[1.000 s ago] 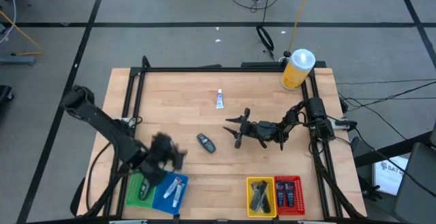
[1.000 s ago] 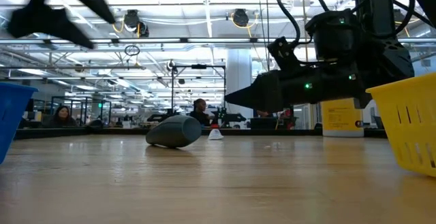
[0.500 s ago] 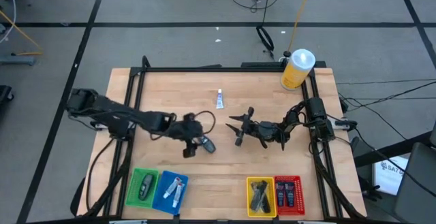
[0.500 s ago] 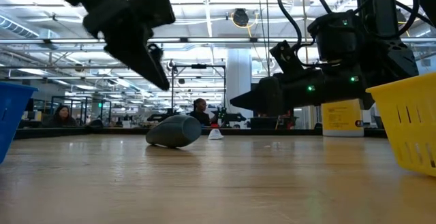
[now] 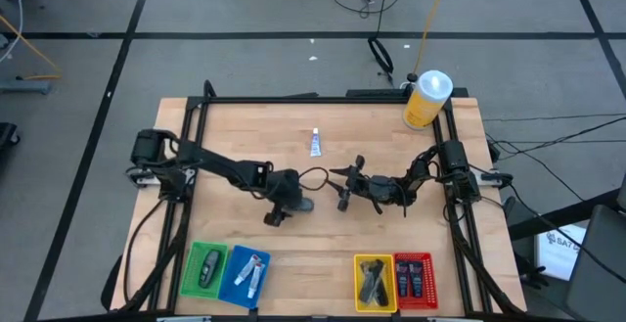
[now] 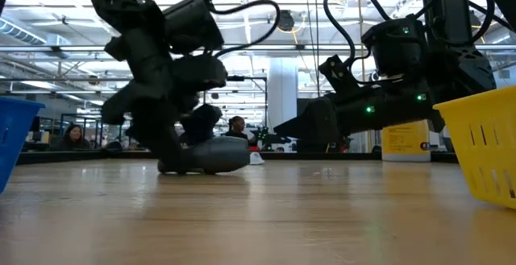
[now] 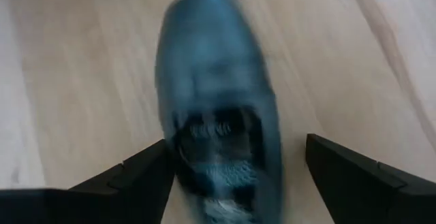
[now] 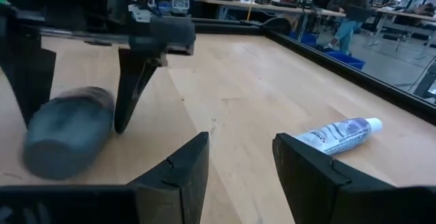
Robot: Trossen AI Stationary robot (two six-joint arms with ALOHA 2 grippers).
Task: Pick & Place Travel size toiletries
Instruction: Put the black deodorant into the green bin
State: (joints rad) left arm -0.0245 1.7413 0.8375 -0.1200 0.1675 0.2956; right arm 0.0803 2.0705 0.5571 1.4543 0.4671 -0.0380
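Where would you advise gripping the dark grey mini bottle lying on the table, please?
Across its narrow middle, from above: the dark grey mini bottle lies flat on its side, and the left gripper already straddles it with open fingers, one on each long flank.

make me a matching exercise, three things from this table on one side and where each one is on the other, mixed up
Things:
1. grey bottle
2. white tube
3. yellow bottle

Places:
A. far right corner of the table
B. lying alone on the wood, beyond both claws
C. between the open fingers of the left claw

Pairs: 1-C, 2-B, 3-A
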